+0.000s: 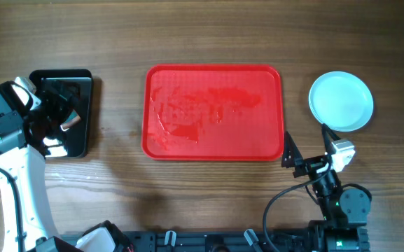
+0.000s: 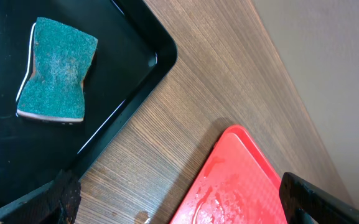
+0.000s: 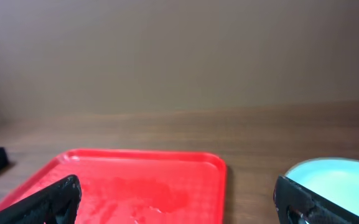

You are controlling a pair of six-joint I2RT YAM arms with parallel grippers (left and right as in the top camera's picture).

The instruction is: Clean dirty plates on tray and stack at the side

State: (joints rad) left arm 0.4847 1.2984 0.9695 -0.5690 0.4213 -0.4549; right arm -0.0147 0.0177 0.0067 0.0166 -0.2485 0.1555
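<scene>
With the plates (image 1: 340,102) apparently stacked right of the bare, wet tray (image 1: 214,140), the job looks done, so left gripper (image 2: 179,186) and right gripper (image 3: 179,202) rest wide, empty.

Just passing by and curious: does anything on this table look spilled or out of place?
Only the red tray stands out: a wet, streaky film with droplets covers its left and middle. The pale plate sits neatly to the right of it, and the sponge lies flat in the black tray.
</scene>
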